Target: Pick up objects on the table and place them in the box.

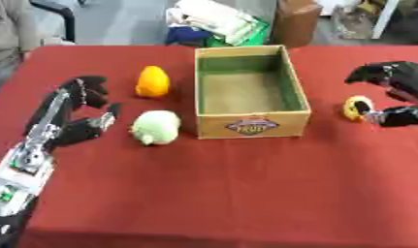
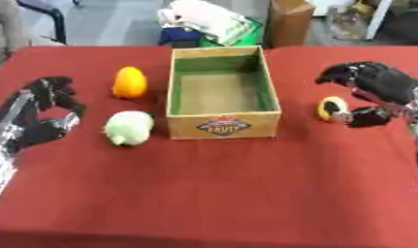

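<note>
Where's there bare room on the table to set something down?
The whole near half of the red table below the box is bare. Crowded: left of the box, with orange fruit, green fruit and left hand; right, the right hand at the yellow object.

Left hand [image 1: 72, 118] rests with relaxed fingers; right hand [image 2: 373, 94] hovers, fingers curved, thumb extended.

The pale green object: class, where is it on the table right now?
The pale green object lies left of the box, near its front corner, in front of the orange fruit.
</note>
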Controlling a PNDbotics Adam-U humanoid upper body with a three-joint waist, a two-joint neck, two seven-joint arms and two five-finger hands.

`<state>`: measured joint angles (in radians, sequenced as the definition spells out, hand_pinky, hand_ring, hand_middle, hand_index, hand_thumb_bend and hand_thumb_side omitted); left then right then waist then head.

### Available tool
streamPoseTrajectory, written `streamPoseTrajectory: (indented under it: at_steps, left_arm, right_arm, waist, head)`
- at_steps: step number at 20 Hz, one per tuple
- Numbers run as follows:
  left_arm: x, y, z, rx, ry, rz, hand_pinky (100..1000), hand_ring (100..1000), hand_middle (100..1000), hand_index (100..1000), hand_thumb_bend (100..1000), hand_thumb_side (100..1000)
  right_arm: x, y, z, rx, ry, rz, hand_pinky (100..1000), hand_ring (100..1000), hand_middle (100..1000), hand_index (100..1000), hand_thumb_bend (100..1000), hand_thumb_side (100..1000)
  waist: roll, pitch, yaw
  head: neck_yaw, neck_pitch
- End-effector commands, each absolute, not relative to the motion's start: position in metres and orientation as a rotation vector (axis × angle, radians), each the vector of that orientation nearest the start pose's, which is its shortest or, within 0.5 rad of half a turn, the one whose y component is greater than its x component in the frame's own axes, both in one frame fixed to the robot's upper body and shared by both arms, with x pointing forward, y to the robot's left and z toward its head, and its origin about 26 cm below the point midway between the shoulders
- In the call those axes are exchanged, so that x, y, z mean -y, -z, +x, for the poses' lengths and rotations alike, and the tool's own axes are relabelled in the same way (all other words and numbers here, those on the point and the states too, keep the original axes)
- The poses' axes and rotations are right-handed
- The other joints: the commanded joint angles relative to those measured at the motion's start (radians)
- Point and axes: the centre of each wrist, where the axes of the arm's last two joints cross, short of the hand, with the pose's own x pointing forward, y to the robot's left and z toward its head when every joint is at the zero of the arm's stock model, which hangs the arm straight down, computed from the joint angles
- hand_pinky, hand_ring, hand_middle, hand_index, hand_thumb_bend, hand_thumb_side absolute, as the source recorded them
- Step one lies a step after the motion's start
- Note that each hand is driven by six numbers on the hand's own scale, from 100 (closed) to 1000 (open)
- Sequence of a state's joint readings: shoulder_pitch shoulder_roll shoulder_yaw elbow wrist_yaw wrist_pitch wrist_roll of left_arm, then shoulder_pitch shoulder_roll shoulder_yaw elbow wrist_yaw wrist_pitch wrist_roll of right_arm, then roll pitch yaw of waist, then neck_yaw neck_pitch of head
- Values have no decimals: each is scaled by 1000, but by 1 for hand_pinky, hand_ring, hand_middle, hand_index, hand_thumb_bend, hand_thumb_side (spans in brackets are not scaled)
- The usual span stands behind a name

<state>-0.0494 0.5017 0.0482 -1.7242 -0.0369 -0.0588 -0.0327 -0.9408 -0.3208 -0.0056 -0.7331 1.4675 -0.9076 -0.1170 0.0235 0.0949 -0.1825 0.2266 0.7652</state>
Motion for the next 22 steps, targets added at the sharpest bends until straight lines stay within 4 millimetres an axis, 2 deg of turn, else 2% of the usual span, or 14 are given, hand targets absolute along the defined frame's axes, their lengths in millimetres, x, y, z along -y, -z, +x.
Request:
streamPoseTrajectory:
  at_steps: [1, 10, 12, 16, 22]
  left_arm:
    - [-360, -109, 288, 1793, 579, 445, 667, 621, 613, 804, 378, 162]
    - [-358, -117, 295, 1683, 877, 449, 685, 651, 650, 812, 467, 205]
    - [-358, -119, 298, 1661, 921, 453, 711, 689, 702, 834, 519, 229]
    - [-354, -119, 308, 1582, 1057, 458, 723, 710, 730, 844, 509, 248]
    - [-348, -111, 321, 1495, 1181, 475, 728, 717, 745, 856, 540, 269]
  right_arm:
    - [275, -154, 491, -2217, 2363, 1010, 678, 757, 790, 865, 100, 291]
    - [271, -153, 491, -2215, 2366, 997, 678, 756, 790, 865, 100, 292]
    - [269, -153, 491, -2212, 2367, 991, 678, 756, 790, 865, 100, 293]
    - [268, -152, 491, -2210, 2371, 985, 678, 757, 790, 865, 100, 294]
    - [265, -150, 491, -2210, 2375, 977, 678, 756, 789, 865, 100, 295]
  waist:
    - [2, -16, -2]
    - [3, -17, -15]
    - [5, -17, -21]
    - [3, -18, -24]
    - [3, -20, -29]
  head:
    - [0, 4]
    - [7, 5]
    - [12, 5]
    - [13, 5]
    - [18, 5]
